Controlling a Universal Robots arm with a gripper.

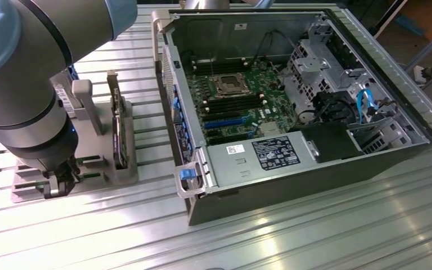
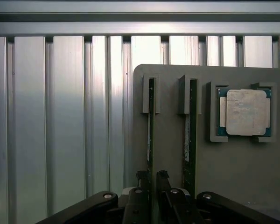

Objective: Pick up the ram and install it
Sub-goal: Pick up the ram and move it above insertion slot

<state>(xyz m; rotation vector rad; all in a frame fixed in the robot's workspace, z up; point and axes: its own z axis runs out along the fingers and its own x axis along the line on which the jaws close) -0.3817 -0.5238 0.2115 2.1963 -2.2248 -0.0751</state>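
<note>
The ram (image 2: 150, 121) is a thin green stick standing on edge in a slot of the grey holder (image 2: 233, 168). My gripper (image 2: 152, 175) is down at the holder, its two dark fingers (image 2: 141, 186) close on either side of the stick's middle, not yet shut on it. The ram still sits in its slot. In the exterior view, the gripper (image 1: 57, 183) is low at the near end of the holder (image 1: 96, 163), at that view's left, beside the open computer case (image 1: 291, 169).
A second green stick (image 2: 189, 126) stands in the neighbouring slot, and a square silver processor (image 2: 246, 112) lies in a pocket beyond it. A dark card (image 1: 118, 129) stands on edge in the holder. The motherboard (image 1: 235, 98) lies inside the case. The table is ribbed aluminium.
</note>
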